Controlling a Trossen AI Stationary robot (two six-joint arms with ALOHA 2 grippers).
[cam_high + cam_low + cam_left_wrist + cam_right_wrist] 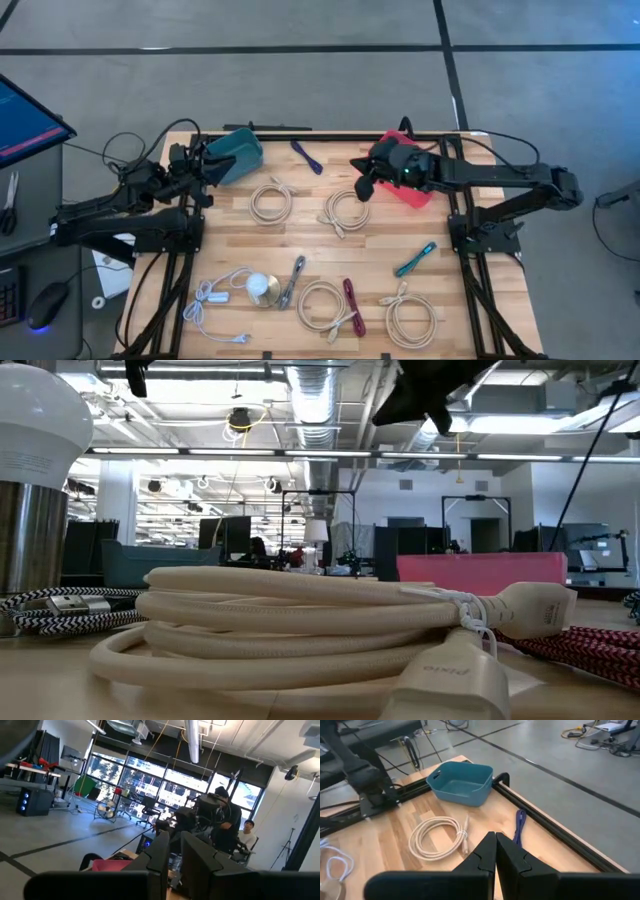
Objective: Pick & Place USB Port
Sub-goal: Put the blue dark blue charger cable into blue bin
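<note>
Several coiled and loose USB cables lie flat on the wooden table: cream coils (270, 201) (345, 211) (322, 305) (410, 317), a purple cable (307, 156), a teal one (415, 259) and a red one (352, 306). A teal bin (238, 153) and a pink bin (408, 183) stand near the far edge. My right gripper (362, 182) (495, 854) hovers shut beside the pink bin, above the table and holding nothing. My left gripper (205, 166) (175, 857) waits slightly open beside the teal bin.
A white cable (215, 300), a round white bulb on a metal base (262, 288) and a black-and-white braided cable (293, 281) lie near the table's near edge. Bare wood shows in the middle of the table (300, 245). People sit at desks in the room beyond.
</note>
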